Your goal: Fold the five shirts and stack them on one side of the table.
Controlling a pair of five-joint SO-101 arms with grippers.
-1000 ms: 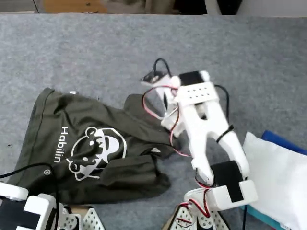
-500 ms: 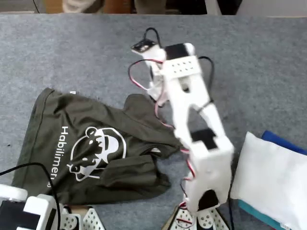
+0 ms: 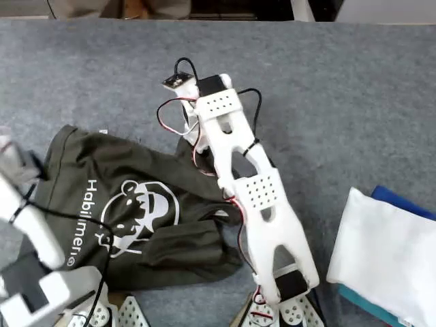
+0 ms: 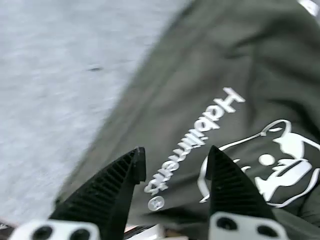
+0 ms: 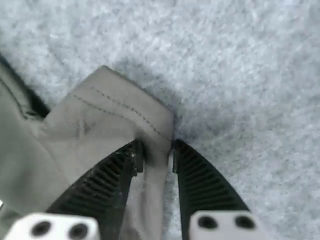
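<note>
Dark olive shirt (image 3: pixel 136 204) with a white cartoon print lies crumpled on the near left part of the grey desk (image 3: pixel 340 88), not folded. Right arm stretches from the near edge across the shirt's right side to its far sleeve (image 5: pixel 115 110). Right gripper (image 5: pixel 156 147) is down at the sleeve's hem, fingers (image 5: pixel 120 175) only narrowly apart, one on each side of the hem edge with a strip of cloth between them. Cannot tell whether they press the cloth. Left gripper (image 4: pixel 176 157) is over the shirt's left part near the printed lettering, fingers (image 4: pixel 115 185) wide apart with nothing between them; contact with the cloth can't be judged. White folded shirt (image 3: pixel 388 252) sits at the right near edge of the desk, on top of a blue cloth (image 3: pixel 402 201), well apart from the olive shirt.
</note>
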